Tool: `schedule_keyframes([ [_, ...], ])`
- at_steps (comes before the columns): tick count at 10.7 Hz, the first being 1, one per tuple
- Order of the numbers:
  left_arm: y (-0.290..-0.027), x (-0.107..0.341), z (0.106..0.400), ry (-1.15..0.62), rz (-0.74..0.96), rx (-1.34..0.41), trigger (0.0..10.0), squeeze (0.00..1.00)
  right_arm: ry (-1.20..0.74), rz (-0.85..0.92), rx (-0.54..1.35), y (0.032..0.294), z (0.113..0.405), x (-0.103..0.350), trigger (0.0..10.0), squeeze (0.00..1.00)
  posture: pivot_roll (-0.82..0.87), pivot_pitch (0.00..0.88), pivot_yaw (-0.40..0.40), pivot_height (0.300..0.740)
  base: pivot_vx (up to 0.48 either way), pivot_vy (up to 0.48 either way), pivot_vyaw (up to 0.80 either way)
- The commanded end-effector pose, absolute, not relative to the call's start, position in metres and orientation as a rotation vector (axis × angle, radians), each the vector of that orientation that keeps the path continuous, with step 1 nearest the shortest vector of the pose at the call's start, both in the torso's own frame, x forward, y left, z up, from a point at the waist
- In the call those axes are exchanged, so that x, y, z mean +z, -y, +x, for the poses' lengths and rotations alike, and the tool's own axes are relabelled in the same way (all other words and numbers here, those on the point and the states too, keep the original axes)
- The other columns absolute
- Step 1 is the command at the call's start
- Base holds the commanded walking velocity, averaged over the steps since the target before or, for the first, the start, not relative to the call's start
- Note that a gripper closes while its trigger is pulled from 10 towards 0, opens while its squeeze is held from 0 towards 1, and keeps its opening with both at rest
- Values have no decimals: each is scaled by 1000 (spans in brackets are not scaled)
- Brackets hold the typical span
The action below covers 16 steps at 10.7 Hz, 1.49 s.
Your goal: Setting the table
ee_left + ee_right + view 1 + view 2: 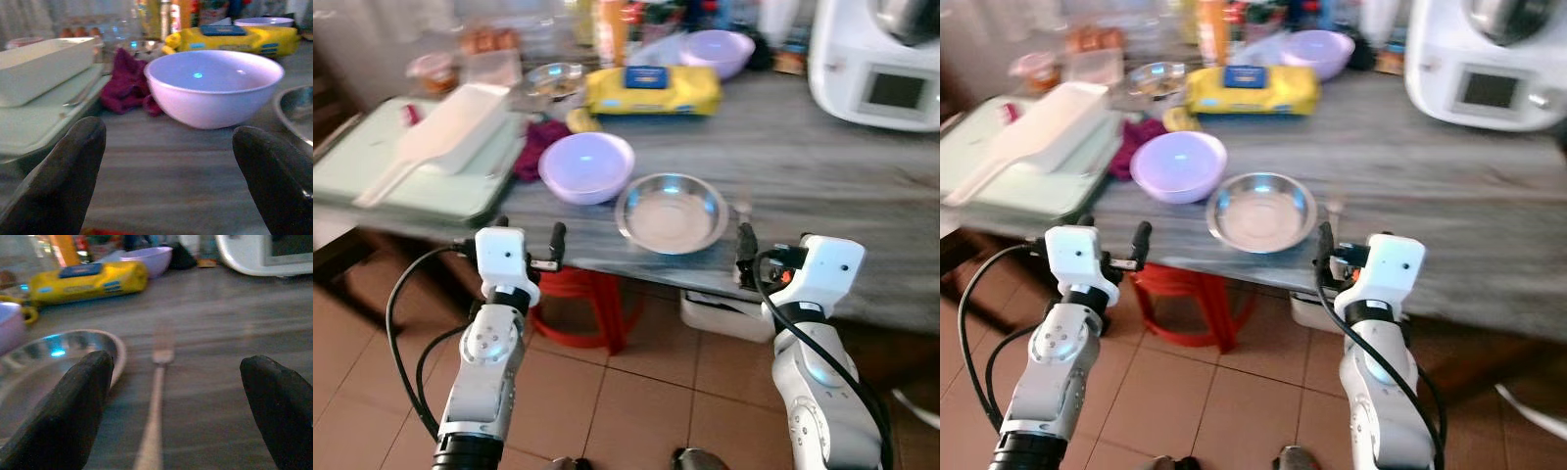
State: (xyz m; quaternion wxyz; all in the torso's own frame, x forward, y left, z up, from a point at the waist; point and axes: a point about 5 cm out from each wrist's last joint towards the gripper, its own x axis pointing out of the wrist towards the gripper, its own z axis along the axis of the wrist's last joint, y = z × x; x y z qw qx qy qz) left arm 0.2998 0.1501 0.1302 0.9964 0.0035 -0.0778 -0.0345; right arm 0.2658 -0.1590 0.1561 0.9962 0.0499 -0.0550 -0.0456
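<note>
A lilac plastic bowl [586, 166] and an empty steel bowl [671, 211] stand side by side near the front edge of the grey wooden table [822, 166]. A fork [159, 377] lies just right of the steel bowl, its tines pointing away from me. My left gripper [168, 129] is open at the table edge, facing the lilac bowl [215, 88] with nothing between its fingers. My right gripper [176, 364] is open too, low at the edge, with the fork lined up between its fingers and apart from them.
A green tray [372, 176] at the left carries a white rectangular dish [460, 122]. A magenta cloth [536, 147], a yellow wipes pack [651, 90], a second lilac bowl [717, 51] and a white appliance [876, 59] stand further back. A red stool [582, 304] stands under the table.
</note>
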Motion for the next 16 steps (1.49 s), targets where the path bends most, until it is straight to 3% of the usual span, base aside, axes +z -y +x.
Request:
schedule_keyframes([
  [1,-152,131,300,150,16,-55,10000,0,109,94,-97,159,266,155,10000,0,-163,146,55,740,0,0,-800],
  [8,-143,133,302,146,42,-37,10000,0,124,87,-84,162,269,160,10000,0,-179,155,39,740,0,0,0],
  [16,-143,132,303,142,44,-34,10000,0,107,104,-86,161,275,157,10000,0,-172,150,34,740,-276,0,0],
])
